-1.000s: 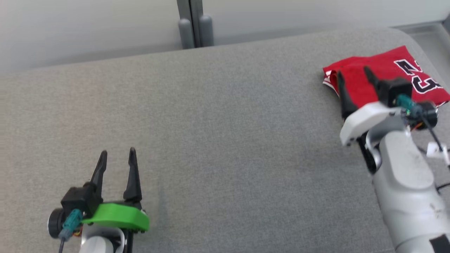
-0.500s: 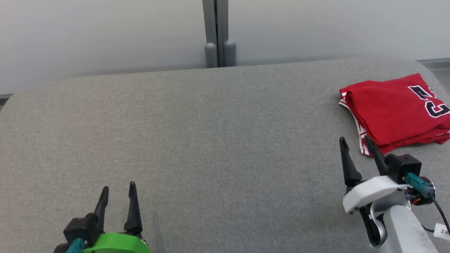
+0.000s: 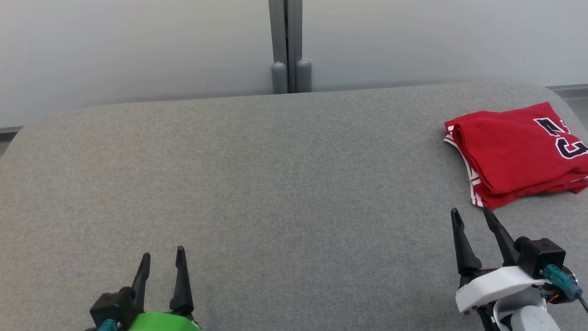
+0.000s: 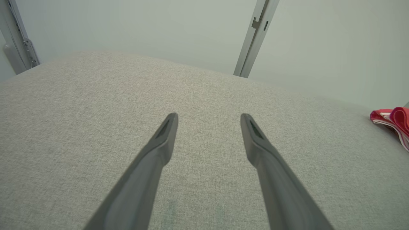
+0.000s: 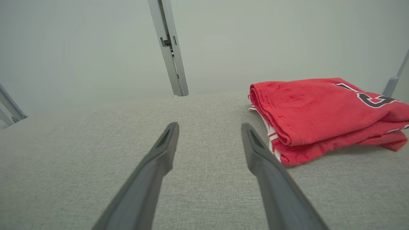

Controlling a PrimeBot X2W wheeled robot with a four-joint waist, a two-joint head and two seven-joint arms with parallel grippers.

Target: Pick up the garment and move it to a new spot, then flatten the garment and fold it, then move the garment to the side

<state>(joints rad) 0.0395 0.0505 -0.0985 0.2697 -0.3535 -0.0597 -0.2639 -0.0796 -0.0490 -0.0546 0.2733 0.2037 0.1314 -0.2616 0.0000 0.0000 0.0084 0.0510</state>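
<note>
A: Nearest, the left gripper (image 3: 163,251) and right gripper (image 3: 471,210) both stand parted and empty over the grey worktop (image 3: 275,184).

B: And the garment (image 3: 514,154)?

A: Folded, far right, just beyond the right gripper. It's likely light and limp, so pinch the thick folded edge.

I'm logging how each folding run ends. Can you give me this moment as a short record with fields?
garment: red, folded, at the pad's right end
pad: grey fabric
left hand: open, empty, near left
right hand: open, empty, beside the garment's near corner
stage: fold and side move look done
</note>
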